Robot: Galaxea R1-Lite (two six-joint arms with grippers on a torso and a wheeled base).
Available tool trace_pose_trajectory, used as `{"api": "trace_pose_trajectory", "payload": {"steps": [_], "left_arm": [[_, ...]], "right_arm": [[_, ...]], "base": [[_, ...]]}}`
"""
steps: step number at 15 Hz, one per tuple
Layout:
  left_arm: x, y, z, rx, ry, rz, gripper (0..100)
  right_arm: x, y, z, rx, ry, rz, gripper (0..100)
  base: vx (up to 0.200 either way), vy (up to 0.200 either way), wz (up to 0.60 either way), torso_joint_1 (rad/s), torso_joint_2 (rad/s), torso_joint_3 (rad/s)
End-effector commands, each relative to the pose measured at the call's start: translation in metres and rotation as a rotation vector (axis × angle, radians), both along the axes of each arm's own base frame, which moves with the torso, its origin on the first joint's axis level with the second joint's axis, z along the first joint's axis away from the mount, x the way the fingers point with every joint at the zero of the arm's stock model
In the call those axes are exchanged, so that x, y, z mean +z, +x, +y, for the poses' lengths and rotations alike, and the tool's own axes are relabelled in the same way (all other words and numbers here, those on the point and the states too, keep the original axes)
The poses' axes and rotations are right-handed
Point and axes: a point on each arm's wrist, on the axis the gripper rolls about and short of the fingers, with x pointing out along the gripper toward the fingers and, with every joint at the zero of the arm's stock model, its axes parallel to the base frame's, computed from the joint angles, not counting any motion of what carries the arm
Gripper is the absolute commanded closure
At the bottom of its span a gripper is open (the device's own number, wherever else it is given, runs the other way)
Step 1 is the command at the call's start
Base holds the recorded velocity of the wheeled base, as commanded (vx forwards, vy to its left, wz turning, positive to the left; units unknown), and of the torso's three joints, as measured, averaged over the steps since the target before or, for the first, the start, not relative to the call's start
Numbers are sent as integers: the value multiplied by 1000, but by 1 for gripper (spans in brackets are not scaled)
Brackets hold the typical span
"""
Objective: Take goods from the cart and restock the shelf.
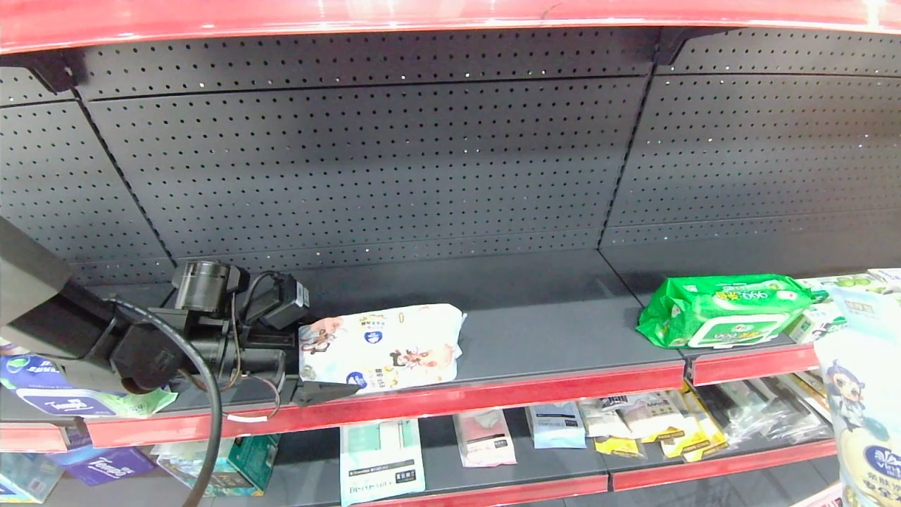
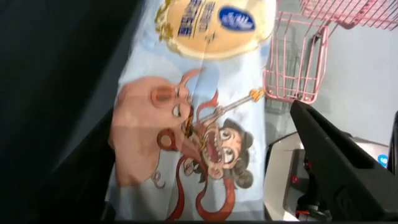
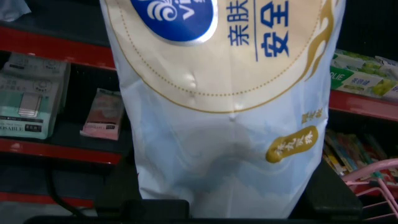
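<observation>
A: Where is the printed pack (image 1: 383, 345)?
B: Flat on the shelf (image 1: 535, 331), its end between the spread fingers (image 1: 324, 391) of the left claw (image 1: 320, 345).
A: And the right claw (image 3: 239, 210)?
B: Clamped on a pale bag (image 1: 862, 415), before the shelf.

Shelf (image 1: 535, 310), dark, red-edged. White cartoon-printed pack (image 1: 383, 345) laid flat by the front edge, left of middle; its left end is flanked by the spread fingers of the left gripper (image 1: 304, 350). Green wipes pack (image 1: 725, 310) laid near the right end. Pale bag (image 1: 862, 408) seen upright before the front edge, far right.
</observation>
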Motion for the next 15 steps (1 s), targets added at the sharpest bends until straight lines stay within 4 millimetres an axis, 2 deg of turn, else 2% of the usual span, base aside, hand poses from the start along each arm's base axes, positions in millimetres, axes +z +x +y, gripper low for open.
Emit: {"api": "trace_pose_trajectory", "payload": {"steps": [1,4,7,10,13,14,15], "left_arm": [[9,0,0,-14,-20,-32,0],[28,-1,0,-9,-36,-75,0],[68,-2,-1,33,-98,-109,0],[90,8,1,93,-139,-164,0],[106,17,2,357,-183,-244,0],[108,15,-3,497,-224,-274,0],[111,5,-6,669,-218,-307,0]], "right_arm": [[0,0,0,0,-1,1,100],[0,0,0,0,0,1,100],[0,0,0,-1,0,3,100],[0,0,0,-2,3,3,100],[0,0,0,-2,3,2,100],[0,0,0,-2,3,2,100],[0,0,0,-2,3,2,100]], "base": [[0,0,0,0,0,0],[0,0,0,0,0,0],[0,0,0,0,0,0],[0,0,0,0,0,0],[0,0,0,0,0,0],[0,0,0,0,0,0],[0,0,0,0,0,0]]}}
